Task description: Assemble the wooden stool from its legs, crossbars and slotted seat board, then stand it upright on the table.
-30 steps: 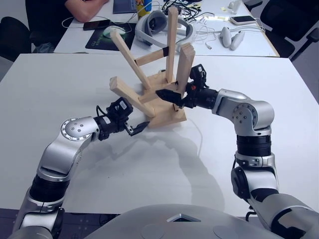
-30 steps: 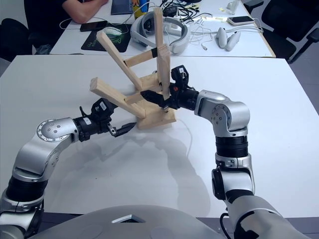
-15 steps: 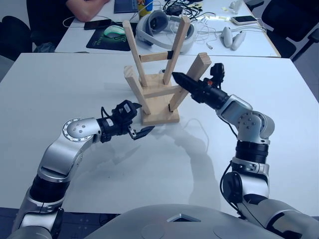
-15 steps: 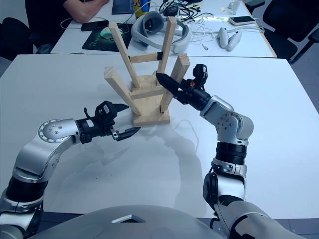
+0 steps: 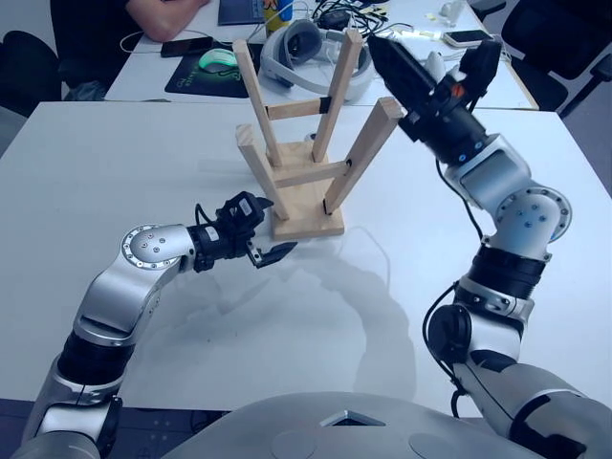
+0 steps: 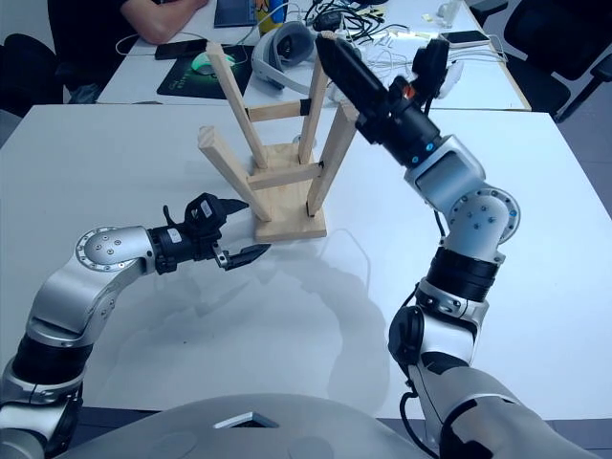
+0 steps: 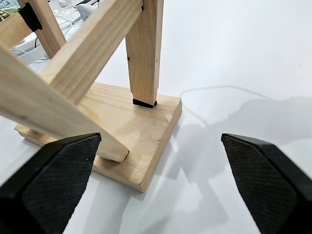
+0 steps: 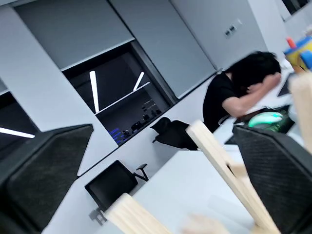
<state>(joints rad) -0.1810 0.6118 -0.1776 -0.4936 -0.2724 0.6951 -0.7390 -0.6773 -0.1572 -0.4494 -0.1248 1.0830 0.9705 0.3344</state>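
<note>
The wooden stool [image 5: 308, 203] rests upside down near the middle of the tabletop's [image 5: 105, 163] far edge, seat board flat and legs up. The left gripper [image 5: 268, 229] hangs low just beside the board's near-left corner, forearm level, fingers spread and empty. The right gripper [image 5: 435, 62] sits high beside the leg tops, elbow bent, fingers apart.

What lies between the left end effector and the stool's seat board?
Only a short strip of bare table: in the left wrist view the open left end effector sits just short of the seat board, at its near corner.
</note>
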